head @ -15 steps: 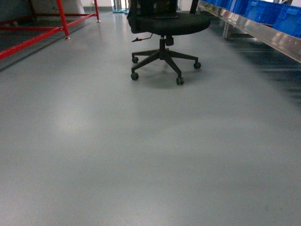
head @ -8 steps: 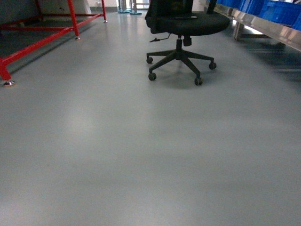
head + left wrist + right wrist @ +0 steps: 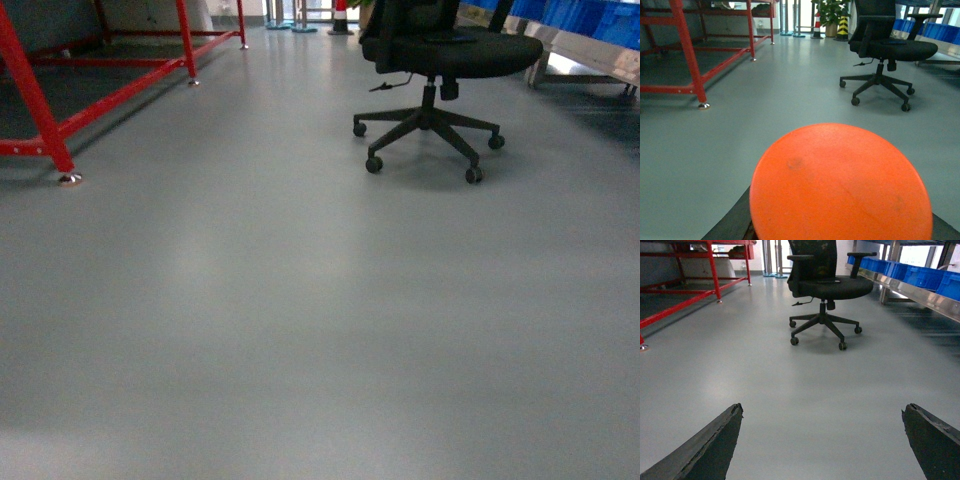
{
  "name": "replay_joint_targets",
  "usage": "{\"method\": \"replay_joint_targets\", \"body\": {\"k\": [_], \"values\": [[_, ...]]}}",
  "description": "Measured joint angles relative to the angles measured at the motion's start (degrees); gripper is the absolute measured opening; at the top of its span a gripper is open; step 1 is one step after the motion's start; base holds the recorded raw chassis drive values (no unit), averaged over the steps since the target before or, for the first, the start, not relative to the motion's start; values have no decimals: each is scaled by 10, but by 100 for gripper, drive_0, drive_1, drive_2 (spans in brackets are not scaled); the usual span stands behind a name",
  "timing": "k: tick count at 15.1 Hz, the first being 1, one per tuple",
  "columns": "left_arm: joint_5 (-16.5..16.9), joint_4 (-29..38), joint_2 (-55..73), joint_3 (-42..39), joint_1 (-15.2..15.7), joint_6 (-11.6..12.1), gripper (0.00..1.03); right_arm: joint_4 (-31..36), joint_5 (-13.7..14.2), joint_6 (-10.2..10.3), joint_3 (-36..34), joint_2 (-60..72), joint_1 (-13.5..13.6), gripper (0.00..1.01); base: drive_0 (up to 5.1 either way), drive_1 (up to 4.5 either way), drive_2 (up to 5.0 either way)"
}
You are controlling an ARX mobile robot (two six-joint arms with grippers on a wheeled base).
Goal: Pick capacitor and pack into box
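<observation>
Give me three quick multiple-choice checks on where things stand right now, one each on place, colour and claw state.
1. Where is the capacitor?
A. On the floor by the chair
B. In the left claw
C. In the right claw

2. What colour is the frame on the left of the head view?
A. Red
B. Yellow
C. White

3. How does the right claw stand?
A. Shut on the capacitor
B. Shut on nothing
C. Open

Answers:
1 B: the orange piece fills the left wrist view, between the dark fingers.
2 A: its legs and bars are red.
3 C: its fingers sit wide apart with bare floor between.
</observation>
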Motion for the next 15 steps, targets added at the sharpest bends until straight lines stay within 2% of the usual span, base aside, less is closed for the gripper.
{"method": "replay_joint_targets", "body": {"k": [15], "values": [[0,0,0,0,0,0,44,2,0,0,0,0,0,98,-501,245,245]]}}
